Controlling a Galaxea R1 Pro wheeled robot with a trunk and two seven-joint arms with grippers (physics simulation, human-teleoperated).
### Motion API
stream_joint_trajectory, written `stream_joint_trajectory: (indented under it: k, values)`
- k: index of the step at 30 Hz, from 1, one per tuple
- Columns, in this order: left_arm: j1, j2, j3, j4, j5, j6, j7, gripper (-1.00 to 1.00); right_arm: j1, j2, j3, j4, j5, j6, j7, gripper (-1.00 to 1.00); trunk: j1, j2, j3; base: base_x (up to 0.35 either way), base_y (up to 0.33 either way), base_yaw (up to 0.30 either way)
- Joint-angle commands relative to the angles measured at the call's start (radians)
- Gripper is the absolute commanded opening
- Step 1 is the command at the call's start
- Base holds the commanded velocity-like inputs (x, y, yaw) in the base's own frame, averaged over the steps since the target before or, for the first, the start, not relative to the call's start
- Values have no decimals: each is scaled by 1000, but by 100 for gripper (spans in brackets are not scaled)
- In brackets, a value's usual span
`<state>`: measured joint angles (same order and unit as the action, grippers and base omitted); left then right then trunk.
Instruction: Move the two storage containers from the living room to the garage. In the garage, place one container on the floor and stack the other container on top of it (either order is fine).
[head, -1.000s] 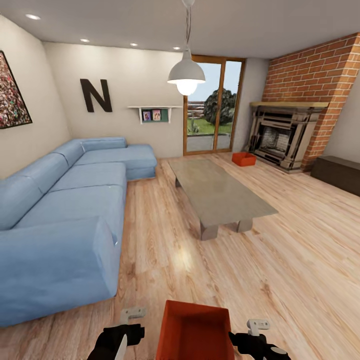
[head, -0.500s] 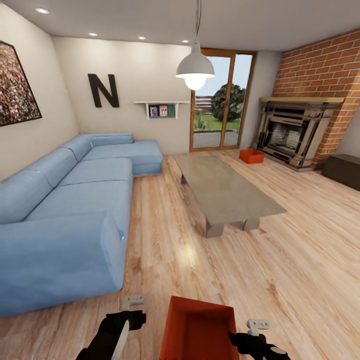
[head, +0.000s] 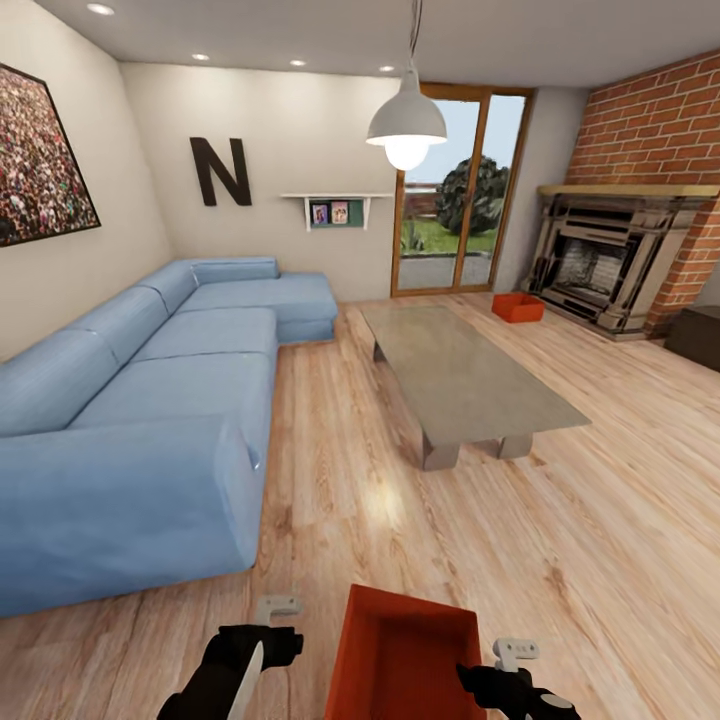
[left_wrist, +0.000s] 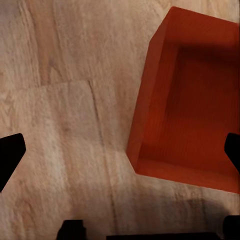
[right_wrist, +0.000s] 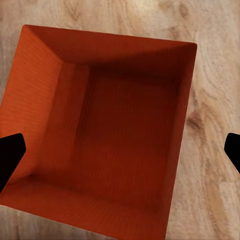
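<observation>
One rust-red open-top storage container (head: 405, 655) is at the bottom of the head view, between my two arms, over the living room's light wood planks. My left gripper (head: 262, 640) is beside its left wall. In the left wrist view the left gripper (left_wrist: 120, 152) is open, with the container (left_wrist: 190, 105) off to one side. My right gripper (head: 500, 672) is at the container's right rim. In the right wrist view it (right_wrist: 120, 150) is open and looks straight down into the empty box (right_wrist: 115, 125). The second container (head: 517, 307) sits on the planks by the fireplace.
A pale blue sectional sofa (head: 140, 420) fills the left side. A low grey coffee table (head: 465, 375) stands mid-room under a hanging lamp (head: 406, 122). A brick fireplace (head: 610, 255) and a glass door (head: 460, 195) are at the back right. Open plank floor lies between sofa and table.
The whole picture has slid right and slightly up, so the camera has moved. The near container and both arms keep about the same place at the bottom of the view.
</observation>
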<state>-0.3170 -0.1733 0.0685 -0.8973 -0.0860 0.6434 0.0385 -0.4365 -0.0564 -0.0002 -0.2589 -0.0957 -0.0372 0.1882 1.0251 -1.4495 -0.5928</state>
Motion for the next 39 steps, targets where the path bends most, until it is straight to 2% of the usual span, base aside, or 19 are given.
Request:
stream_joint_trajectory:
  k: [1,7,29,39]
  values:
    - [-1,-1,-5,0,-9,3,-7,100,-1,0,0,1,-10,-3,5,100,0,-1,-1,0,0,28]
    - [-1,-1,-17,3,-6,1,-12,100,0,0,0,1,-11,-3,5,100,0,-1,-3,0,0,-25]
    - [-1,-1,-19,3,-5,1,-12,100,1,0,2,3,-9,-3,5,100,0,-1,-29,0,0,-199]
    - [-1,-1,-19,3,-5,1,-12,100,1,0,6,3,-7,-3,6,100,0,-1,-44,0,0,-116]
